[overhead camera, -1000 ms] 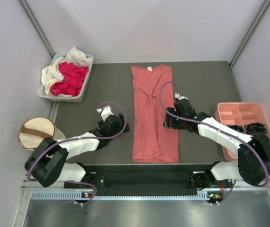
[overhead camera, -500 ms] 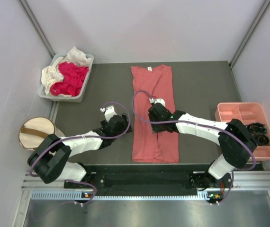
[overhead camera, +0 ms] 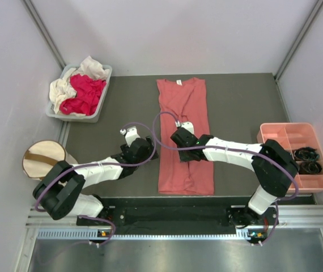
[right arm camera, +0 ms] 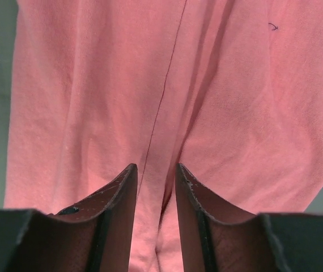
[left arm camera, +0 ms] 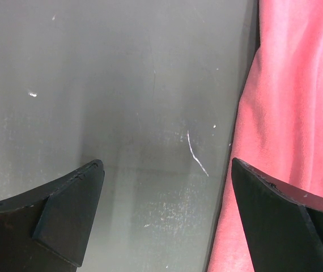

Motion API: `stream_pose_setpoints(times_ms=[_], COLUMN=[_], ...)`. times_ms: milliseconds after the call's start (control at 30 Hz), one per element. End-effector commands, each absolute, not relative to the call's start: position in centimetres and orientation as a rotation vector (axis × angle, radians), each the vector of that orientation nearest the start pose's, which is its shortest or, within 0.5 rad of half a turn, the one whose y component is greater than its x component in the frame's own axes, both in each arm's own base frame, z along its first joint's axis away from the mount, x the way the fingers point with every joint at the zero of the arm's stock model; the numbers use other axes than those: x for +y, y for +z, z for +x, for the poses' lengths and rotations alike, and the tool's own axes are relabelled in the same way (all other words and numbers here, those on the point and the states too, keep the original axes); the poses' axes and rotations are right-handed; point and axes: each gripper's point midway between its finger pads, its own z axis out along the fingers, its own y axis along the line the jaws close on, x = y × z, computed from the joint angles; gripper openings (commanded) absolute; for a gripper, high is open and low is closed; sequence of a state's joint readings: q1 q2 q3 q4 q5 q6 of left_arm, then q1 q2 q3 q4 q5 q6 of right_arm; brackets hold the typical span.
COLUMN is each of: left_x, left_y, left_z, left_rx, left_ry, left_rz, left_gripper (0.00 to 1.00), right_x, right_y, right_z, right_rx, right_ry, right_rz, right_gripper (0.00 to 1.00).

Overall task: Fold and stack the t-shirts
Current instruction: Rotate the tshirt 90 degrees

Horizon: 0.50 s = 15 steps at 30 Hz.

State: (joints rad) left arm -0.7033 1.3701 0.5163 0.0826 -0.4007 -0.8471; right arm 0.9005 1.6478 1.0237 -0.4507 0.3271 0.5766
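Drum bin (overhead camera: pixel 43 158) sits at 9 o'clock, just off the bench (overhead camera: pixel 122 102) edge. Grey tub (overhead camera: pixel 102 101) at 10 o'clock holds the magenta-red shirt (overhead camera: pixel 85 93) and the cream-white shirt (overhead camera: pixel 62 88), crumpled together. Left hand (left arm camera: pixel 166 164) is spread wide, low over bare bench, with one finger at the 9 o'clock edge of the salmon-pink shirt (overhead camera: pixel 187 175). That shirt lies mid-bench as a long narrow strip, white neck label (overhead camera: pixel 179 83) at 12 o'clock. Right hand (right arm camera: pixel 155 167) is over the strip's middle, fingers close together with a thin gap. A crease runs into that gap; can't tell if cloth is pinched. Pink tray (overhead camera: pixel 289 133) at 3 o'clock.
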Motion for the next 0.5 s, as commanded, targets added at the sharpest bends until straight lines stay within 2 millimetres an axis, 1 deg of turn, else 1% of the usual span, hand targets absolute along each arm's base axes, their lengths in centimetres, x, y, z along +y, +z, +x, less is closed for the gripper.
stream_pose_setpoints(times_ms=[0,200,367,467], left_x=[-16.8,-16.7,-16.3,-16.1], left_y=[0.3,0.3,0.0,0.0], left_z=[24.8,24.9,24.7,24.6], left_rx=[2.417,2.413,2.420,2.422], left_ry=[-0.237,-0.232,-0.209,-0.197], left_rz=[-0.330,-0.338,-0.342,-0.344], left_gripper=[0.99,0.99,0.99,0.99], right_x=[27.4,27.7,28.2,28.6], right_y=[5.2,4.5,3.6,3.4], right_z=[25.6,25.4,24.8,24.6], right_rx=[2.519,2.538,2.559,2.564], right_ry=[0.164,0.175,0.192,0.201], right_rz=[-0.282,-0.292,-0.312,-0.318], right_gripper=[0.33,0.32,0.31,0.31])
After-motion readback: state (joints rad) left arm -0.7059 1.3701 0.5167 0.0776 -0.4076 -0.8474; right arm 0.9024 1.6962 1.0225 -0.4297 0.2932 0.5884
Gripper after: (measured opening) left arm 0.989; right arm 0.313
